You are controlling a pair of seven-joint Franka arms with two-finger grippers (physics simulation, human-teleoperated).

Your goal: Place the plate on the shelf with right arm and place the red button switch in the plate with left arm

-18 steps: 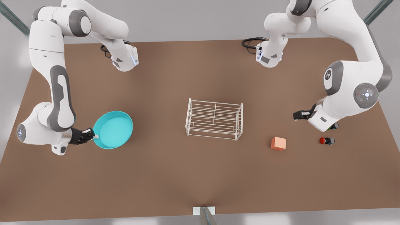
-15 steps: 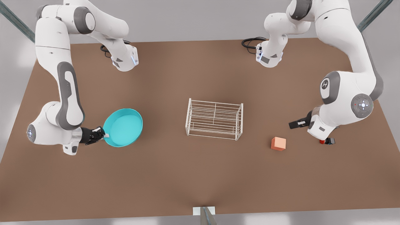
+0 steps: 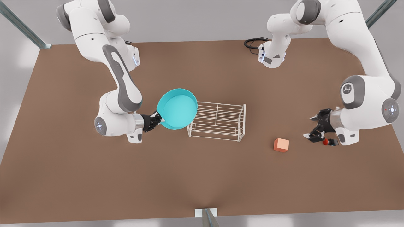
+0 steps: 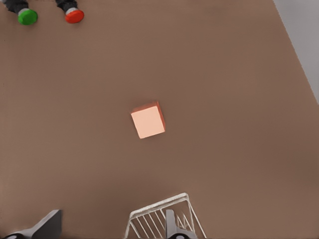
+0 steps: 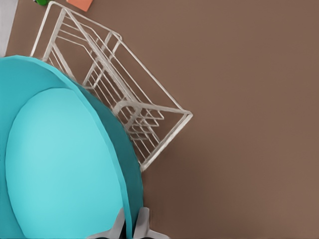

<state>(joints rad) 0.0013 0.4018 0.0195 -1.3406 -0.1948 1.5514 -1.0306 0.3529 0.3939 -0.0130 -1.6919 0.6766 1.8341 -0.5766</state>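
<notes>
Holding: round turquoise shallow plate (image 3: 177, 108), tilted, overlapping the small white wire shelf (image 3: 217, 120) at its end on the front view's left.
Right gripper (image 3: 157, 119): fingers clamped on the plate rim.
Left gripper (image 3: 316, 126): fingers spread, beside the red-capped button switch (image 3: 325, 142).
Table (image 3: 202, 176): orange cube (image 3: 281, 145) nearby.

Even soft overhead light, faint shadows on table (image 3: 202, 176), no glare, slight render smoothing

Right claw (image 3: 157, 120) holding plate (image 3: 177, 108) over shelf (image 3: 217, 121) edge
</notes>
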